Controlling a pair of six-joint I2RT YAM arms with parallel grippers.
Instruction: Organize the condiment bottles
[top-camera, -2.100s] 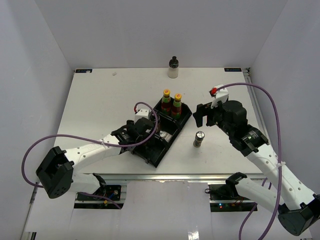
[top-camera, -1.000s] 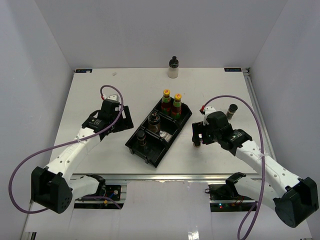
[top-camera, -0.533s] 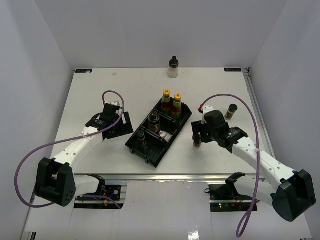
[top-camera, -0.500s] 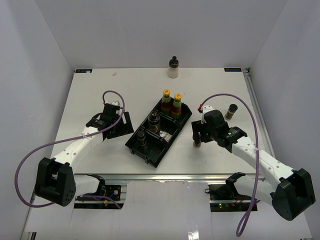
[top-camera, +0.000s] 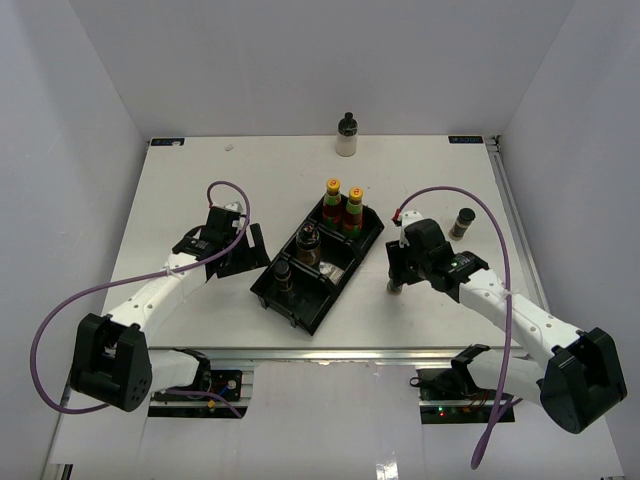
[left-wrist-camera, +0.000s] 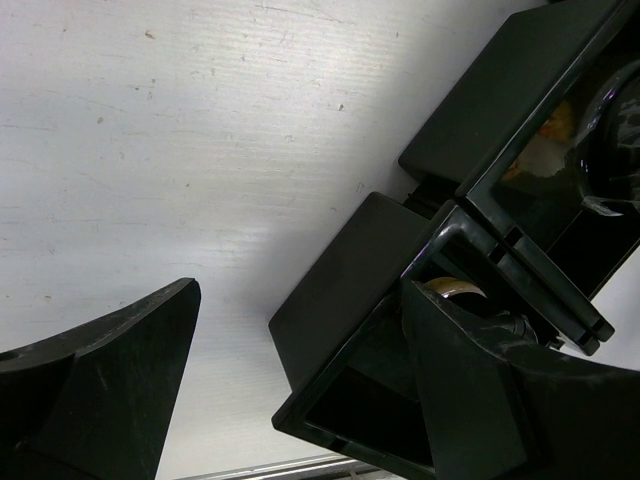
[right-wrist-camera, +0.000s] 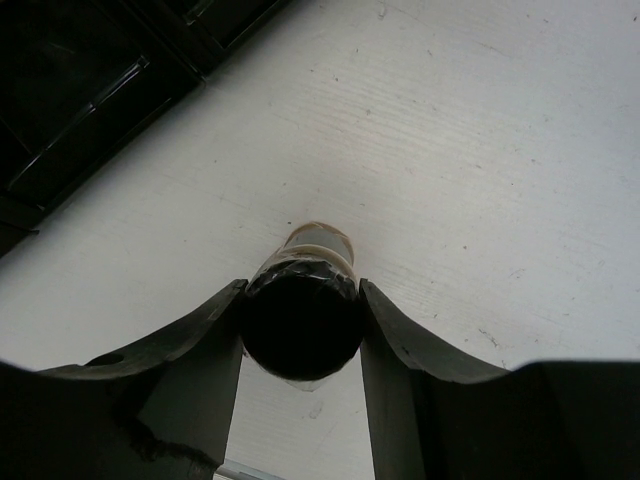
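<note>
- From above, we see the right gripper (top-camera: 396, 270) lowered over a dark jar (top-camera: 395, 288), which stands on the table (top-camera: 200, 180) just right of the black tray (top-camera: 262, 290). Two red-sauce bottles (top-camera: 342, 205) stand in the tray's far compartment. The left gripper (top-camera: 240, 250) is by the tray's left side.
- In the left wrist view, we see its fingers (left-wrist-camera: 110, 380) spread wide, holding nothing.
- In the right wrist view, we see both fingers (right-wrist-camera: 190, 340) pressed against the dark jar's sides, clamped on it.

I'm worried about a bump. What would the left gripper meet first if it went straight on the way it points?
Most likely the black tray: its outer wall sits between the fingers of the open left gripper. Bare table lies just beside it, so depth is uncertain.
</note>
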